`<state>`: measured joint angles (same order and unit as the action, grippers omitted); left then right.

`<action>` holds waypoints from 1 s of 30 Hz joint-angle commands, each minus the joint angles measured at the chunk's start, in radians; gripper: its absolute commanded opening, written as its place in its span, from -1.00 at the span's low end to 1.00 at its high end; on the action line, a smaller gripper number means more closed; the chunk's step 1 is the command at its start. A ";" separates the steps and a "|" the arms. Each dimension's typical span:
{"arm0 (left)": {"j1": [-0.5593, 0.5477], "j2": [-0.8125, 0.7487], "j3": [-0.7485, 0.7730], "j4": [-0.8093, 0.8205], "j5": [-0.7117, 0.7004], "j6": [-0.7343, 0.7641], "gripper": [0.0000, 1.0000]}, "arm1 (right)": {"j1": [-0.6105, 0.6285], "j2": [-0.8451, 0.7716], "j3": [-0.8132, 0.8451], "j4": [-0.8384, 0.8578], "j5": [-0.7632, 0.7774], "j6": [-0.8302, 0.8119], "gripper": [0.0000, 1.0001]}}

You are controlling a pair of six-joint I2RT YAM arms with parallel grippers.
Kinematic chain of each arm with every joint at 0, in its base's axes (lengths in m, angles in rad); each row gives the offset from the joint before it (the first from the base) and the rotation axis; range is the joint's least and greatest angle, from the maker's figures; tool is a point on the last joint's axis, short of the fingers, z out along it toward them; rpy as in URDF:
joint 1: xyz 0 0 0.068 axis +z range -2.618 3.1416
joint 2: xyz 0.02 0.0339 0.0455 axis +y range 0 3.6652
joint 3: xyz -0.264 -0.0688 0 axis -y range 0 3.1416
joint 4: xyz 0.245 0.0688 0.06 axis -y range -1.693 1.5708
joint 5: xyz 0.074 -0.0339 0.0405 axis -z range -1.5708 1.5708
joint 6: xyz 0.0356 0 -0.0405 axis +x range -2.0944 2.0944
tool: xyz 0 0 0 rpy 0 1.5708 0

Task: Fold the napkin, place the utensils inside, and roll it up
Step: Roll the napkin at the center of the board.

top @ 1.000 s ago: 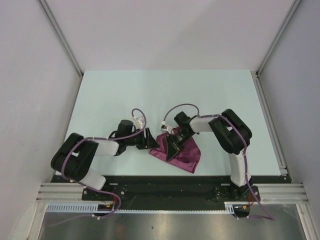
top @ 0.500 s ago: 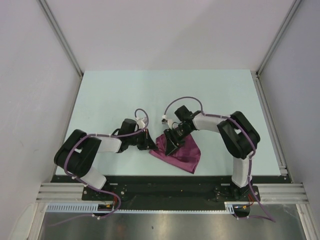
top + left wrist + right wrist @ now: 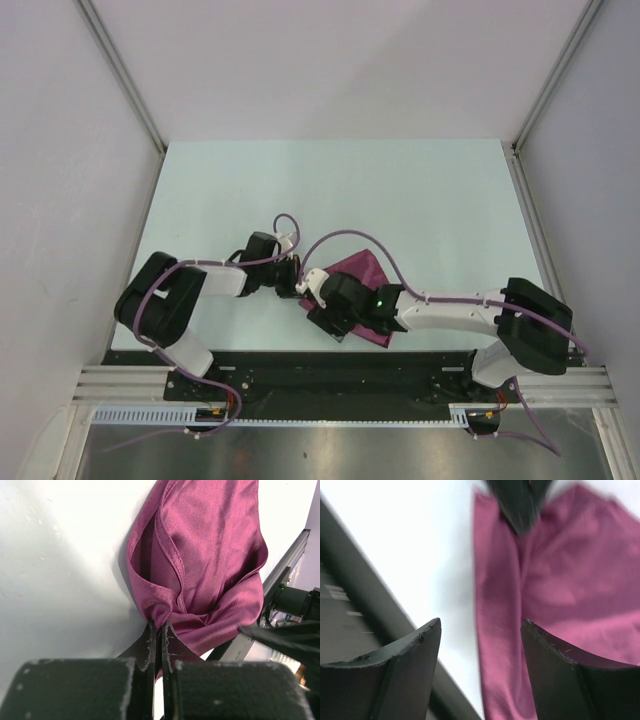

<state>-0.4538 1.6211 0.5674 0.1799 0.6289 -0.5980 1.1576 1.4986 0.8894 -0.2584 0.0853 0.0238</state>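
Moved: right arm (image 3: 450, 312) has swung round since the earlier frame. It now lies low along the near edge with the forearm pointing left, where before it reached in from the far side.
Left side: left end effector (image 3: 159, 630) has shifted slightly right and has closed on the cloth corner.
Napkin: napkin (image 3: 362, 270) is crumpled and partly folded on the tabletop (image 3: 400, 190), near the front edge and between the two arms. The right wrist covers its middle.
Left end effector state: fingers nearly pressed together, pinching a bunched left corner of the napkin. A hemmed fold stands up just beyond the tips.
Right end effector state: right end effector (image 3: 480, 625) has its fingers spread wide with nothing between them. It hovers over the napkin's near-left part.
Right wrist view: blurred. The left fingers' dark tip shows at the top, on the cloth edge.
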 commanded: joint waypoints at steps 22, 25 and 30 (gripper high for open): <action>0.029 0.017 0.028 -0.057 0.014 0.053 -0.82 | 0.013 0.212 0.014 -0.001 0.015 -0.028 -0.28; 0.050 -0.012 0.029 -0.060 0.000 0.053 -0.40 | -0.027 0.210 0.019 -0.021 -0.167 -0.039 -0.46; 0.102 -0.093 0.023 -0.097 -0.047 0.061 0.16 | -0.110 0.236 0.040 -0.058 -0.468 -0.032 -0.63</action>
<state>-0.3981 1.5986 0.5835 0.1440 0.6670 -0.5758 1.0924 1.6775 0.9230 -0.2333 -0.0238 -0.0216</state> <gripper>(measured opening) 0.515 0.232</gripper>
